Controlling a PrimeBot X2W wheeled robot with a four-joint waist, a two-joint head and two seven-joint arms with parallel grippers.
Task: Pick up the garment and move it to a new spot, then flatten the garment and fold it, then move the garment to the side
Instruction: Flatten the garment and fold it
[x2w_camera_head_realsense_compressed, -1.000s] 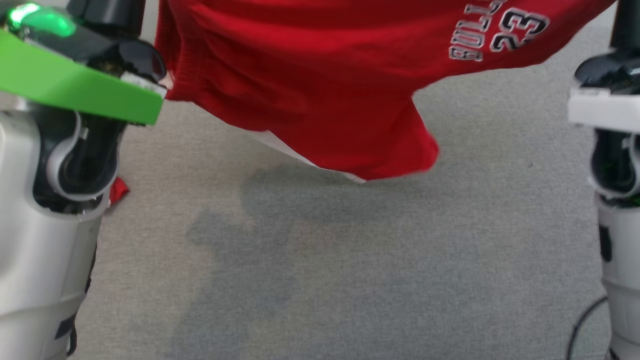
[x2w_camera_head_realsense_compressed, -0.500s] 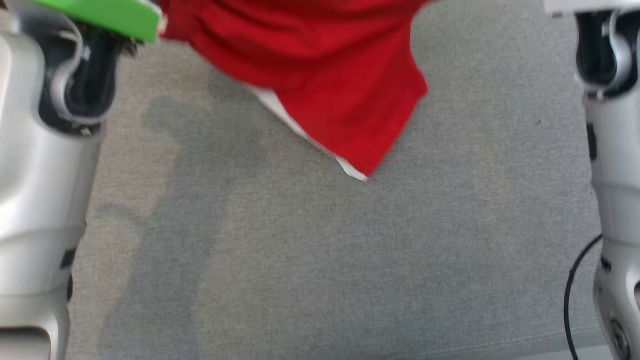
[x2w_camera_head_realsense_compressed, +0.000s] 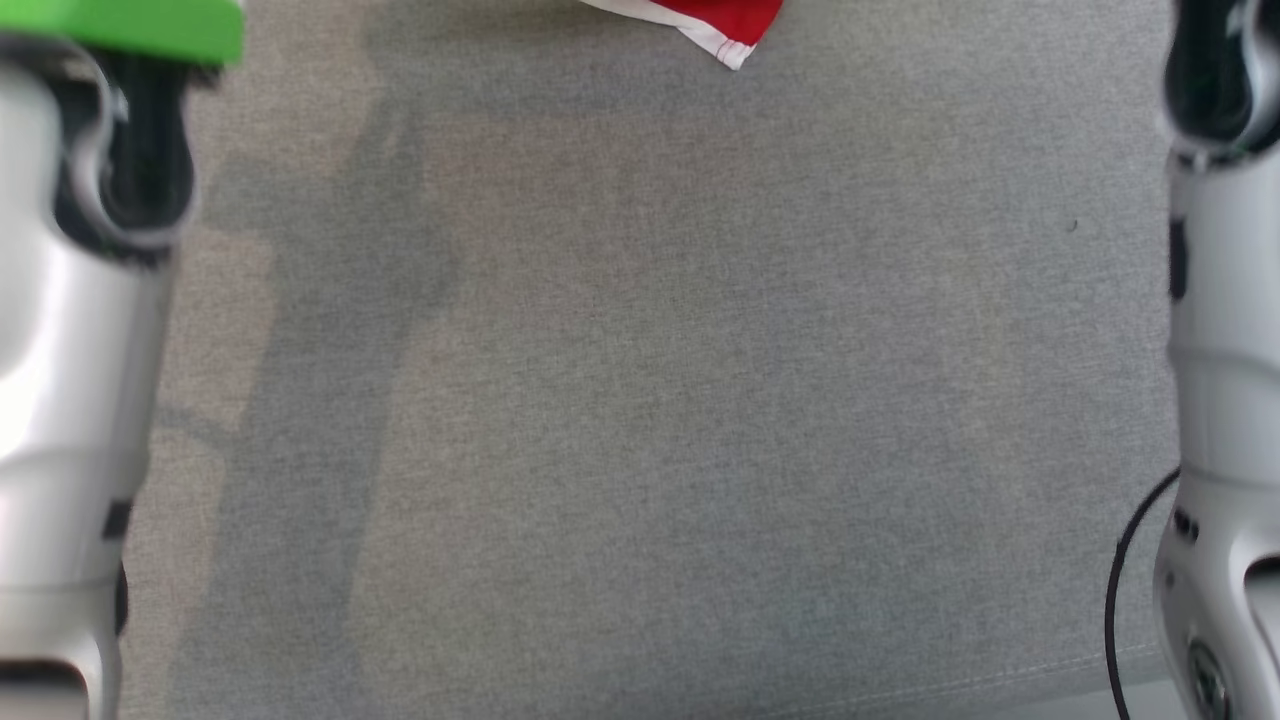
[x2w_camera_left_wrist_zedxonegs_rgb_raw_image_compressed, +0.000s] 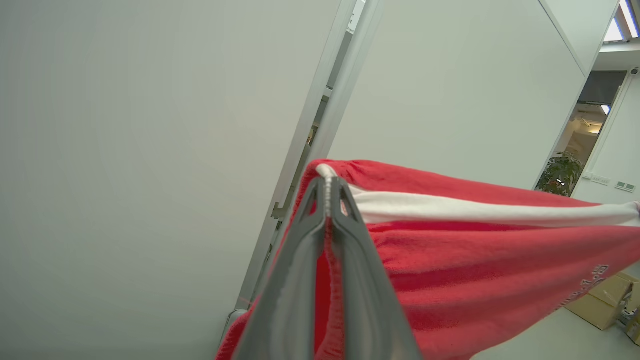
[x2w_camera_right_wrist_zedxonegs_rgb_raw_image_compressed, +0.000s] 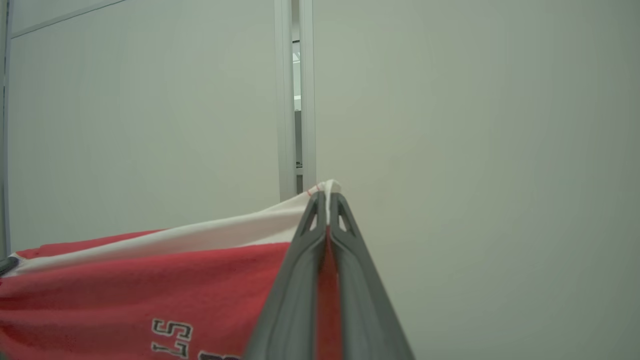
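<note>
Two grips: the left end effector (x2w_camera_left_wrist_zedxonegs_rgb_raw_image_compressed: 328, 185) and the right end effector (x2w_camera_right_wrist_zedxonegs_rgb_raw_image_compressed: 327, 197) are each clenched on an upper corner of the red knitted garment with a white band (x2w_camera_left_wrist_zedxonegs_rgb_raw_image_compressed: 475, 270), which spans the air between them.
Left grip: long grey fingers pressed together, a red ribbed edge running up the slit between them, the white band folded over at the tips.
Right grip: the same closed pinch, a tuft of white band poking out above the tips, red cloth in the slit below.
Writing: in the right wrist view, white block characters with black outlines (x2w_camera_right_wrist_zedxonegs_rgb_raw_image_compressed: 172, 332) sit low on the red cloth, cut by the bottom edge; they look like "LS" and no whole word can be read. In the left wrist view a line of pale lettering (x2w_camera_left_wrist_zedxonegs_rgb_raw_image_compressed: 590, 280) is too small to read.
Garment texture: fine knit in soft horizontal folds, the white band smooth and taut along the top.
Garment's place: held up before pale flat walls (x2w_camera_right_wrist_zedxonegs_rgb_raw_image_compressed: 475, 125); in the head view one red corner with white trim hangs at the top edge over the grey woven fabric surface (x2w_camera_head_realsense_compressed: 650, 400), and I cannot tell if it touches.
Surface: matt weave, a stitched seam near the bottom edge.
Arms: glossy pale forearms (x2w_camera_head_realsense_compressed: 60, 350) at both sides, a green flat panel (x2w_camera_head_realsense_compressed: 120, 25) on the left one, a thin black cable (x2w_camera_head_realsense_compressed: 1125, 590) beside the right.
Background: cardboard boxes (x2w_camera_left_wrist_zedxonegs_rgb_raw_image_compressed: 600, 302) and a potted plant (x2w_camera_left_wrist_zedxonegs_rgb_raw_image_compressed: 560, 172).
</note>
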